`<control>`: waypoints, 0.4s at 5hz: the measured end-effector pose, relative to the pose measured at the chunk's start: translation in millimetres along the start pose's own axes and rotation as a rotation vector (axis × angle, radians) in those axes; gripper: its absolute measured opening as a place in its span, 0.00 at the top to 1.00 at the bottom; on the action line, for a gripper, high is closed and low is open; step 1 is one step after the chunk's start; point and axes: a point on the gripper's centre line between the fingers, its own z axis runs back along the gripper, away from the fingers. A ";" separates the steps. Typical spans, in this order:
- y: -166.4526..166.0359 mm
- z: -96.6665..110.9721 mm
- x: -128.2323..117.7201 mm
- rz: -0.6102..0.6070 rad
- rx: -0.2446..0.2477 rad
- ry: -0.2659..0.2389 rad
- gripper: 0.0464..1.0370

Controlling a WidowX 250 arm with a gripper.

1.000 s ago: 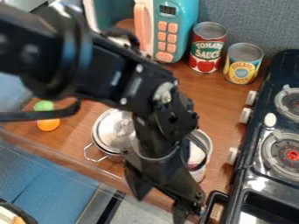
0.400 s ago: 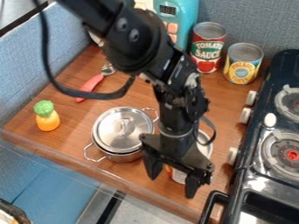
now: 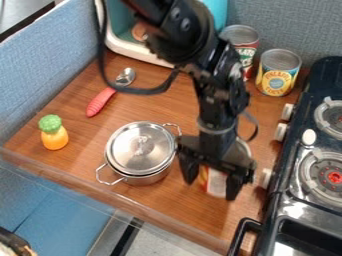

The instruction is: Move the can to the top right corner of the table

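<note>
The black gripper (image 3: 211, 186) hangs at the lower middle right, right of the lidded pot, with its fingers spread open. Between and behind them stands a can with a white, red and yellow label (image 3: 216, 183). Part of its metal rim shows to the right of the gripper's wrist; the arm and gripper hide most of the rest. Whether the fingers touch the can, I cannot tell.
A lidded metal pot (image 3: 140, 149) stands just left of the gripper. Two cans, red (image 3: 245, 55) and yellow (image 3: 276, 75), stand at the back right beside a teal microwave (image 3: 123, 30). The stove (image 3: 300, 165) borders the right; a spoon (image 3: 100, 101) and toy (image 3: 53, 134) lie left.
The gripper has swung back from the table's front edge, up and slightly right in view since the last frame. The can has shifted a little the same way. The spoon has come more fully into view.
</note>
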 end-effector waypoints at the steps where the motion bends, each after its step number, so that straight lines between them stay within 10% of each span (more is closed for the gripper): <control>1: 10.0 2.0 27.2 0.039 -0.007 -0.011 0.04; 2: 30.4 2.4 57.7 0.097 0.008 -0.025 0.04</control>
